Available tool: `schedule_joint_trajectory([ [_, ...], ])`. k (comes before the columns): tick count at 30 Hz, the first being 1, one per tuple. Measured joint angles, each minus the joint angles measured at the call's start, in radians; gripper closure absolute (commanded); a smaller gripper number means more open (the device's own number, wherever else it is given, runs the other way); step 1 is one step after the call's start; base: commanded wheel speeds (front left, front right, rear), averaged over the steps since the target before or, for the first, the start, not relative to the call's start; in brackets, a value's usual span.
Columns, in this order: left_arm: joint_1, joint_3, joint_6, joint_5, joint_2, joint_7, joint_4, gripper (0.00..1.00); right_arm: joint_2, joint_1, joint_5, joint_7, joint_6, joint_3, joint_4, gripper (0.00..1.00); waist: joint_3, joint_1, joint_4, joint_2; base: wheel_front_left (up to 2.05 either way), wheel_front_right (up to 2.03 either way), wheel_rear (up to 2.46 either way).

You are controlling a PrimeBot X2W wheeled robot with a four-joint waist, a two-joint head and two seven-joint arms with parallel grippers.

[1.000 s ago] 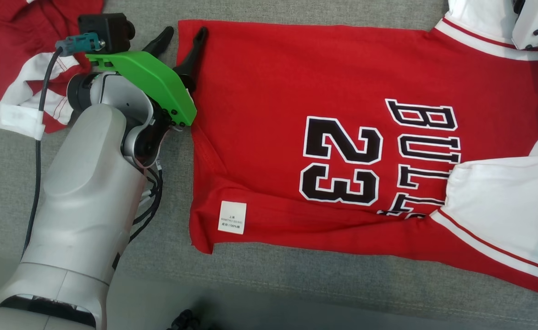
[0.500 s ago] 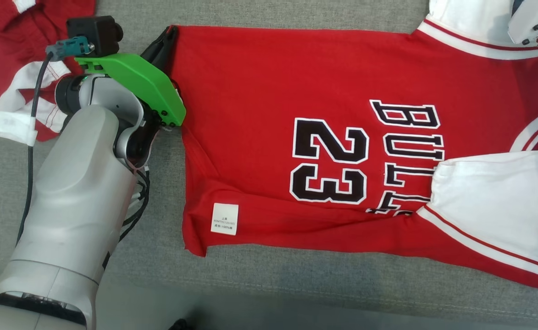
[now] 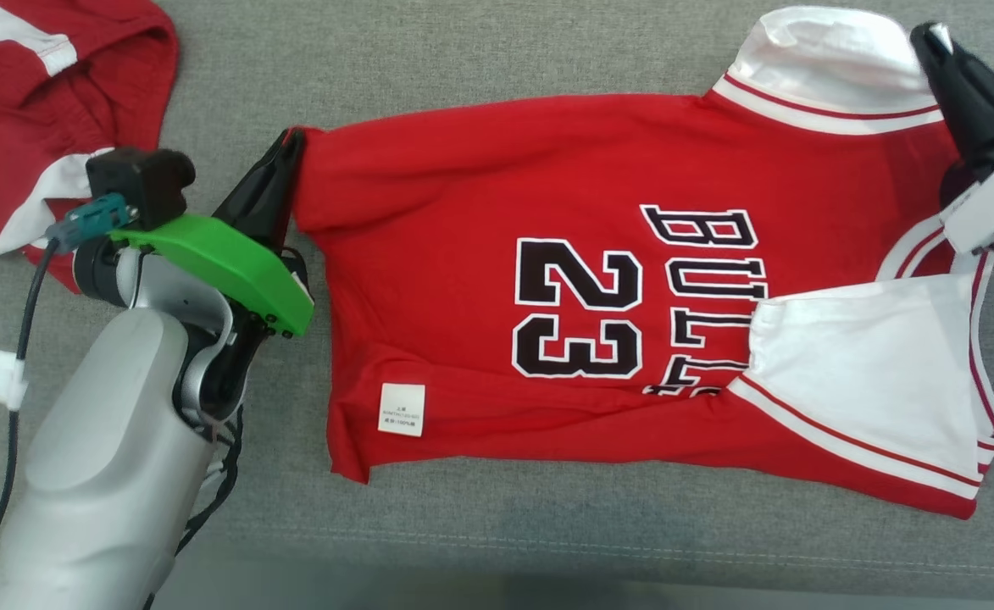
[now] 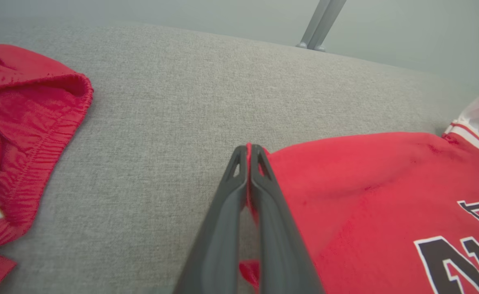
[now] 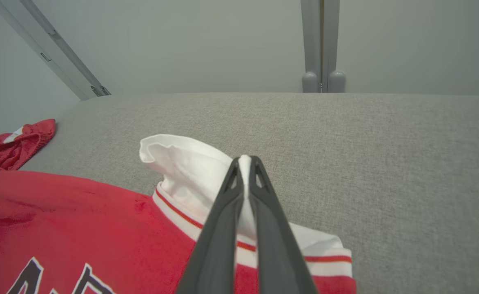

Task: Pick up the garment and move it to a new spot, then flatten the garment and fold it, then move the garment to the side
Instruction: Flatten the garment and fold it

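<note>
While left end effector (image 4: 248, 149) pinches jersey (image 3: 463, 169) hem (image 4: 272, 156) and right end effector (image 5: 245, 160) its sleeve (image 5: 182, 161), both should rise evenly (taut).

A red jersey (image 3: 463, 195) printed "BULLS 23" lies spread across the grey bench (image 3: 480, 51), its hem to the left and its white sleeves to the right. The left hand (image 3: 291, 140), below a green bracket (image 3: 217, 267), has its dark fingers pressed together on the far-left hem corner. At the far right, the right hand (image 3: 929, 34) meets the edge of the far white sleeve (image 3: 827, 59) and seems to be pinching it, though the contact is hard to make out. A white care label (image 3: 402, 409) sits near the near-left corner. Another red garment (image 3: 81, 76) lies bunched at far left.
</note>
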Motion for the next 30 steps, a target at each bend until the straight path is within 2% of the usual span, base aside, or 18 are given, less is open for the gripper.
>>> schedule_joint_trajectory([
  [8, 0.210, 0.050, 0.114, -0.033, 0.112, 0.045, -0.282, 1.00, -0.043, 0.277, 0.077, -0.025, -0.001, -0.074, -0.217, 1.00, -0.036, 0.0000, -0.054, 0.0000, 0.00, 0.00, 0.00],
  [14, 0.337, 0.083, 0.176, -0.072, 0.146, 0.069, -0.399, 1.00, -0.024, 0.465, 0.085, -0.022, -0.001, -0.136, -0.309, 1.00, -0.056, -0.0001, -0.088, 0.0000, 0.00, 0.00, 0.00],
  [21, 0.413, 0.111, 0.216, -0.101, 0.152, 0.055, -0.436, 1.00, 0.054, 0.632, 0.074, -0.016, -0.001, -0.207, -0.364, 1.00, -0.075, 0.0000, -0.110, 0.0000, 0.00, 0.00, 0.00],
  [30, 0.474, 0.117, 0.233, -0.141, 0.145, 0.066, -0.427, 1.00, 0.134, 0.768, 0.035, 0.049, -0.001, -0.267, -0.400, 1.00, -0.090, -0.0001, -0.120, 0.0000, 0.00, 0.00, 0.00],
])
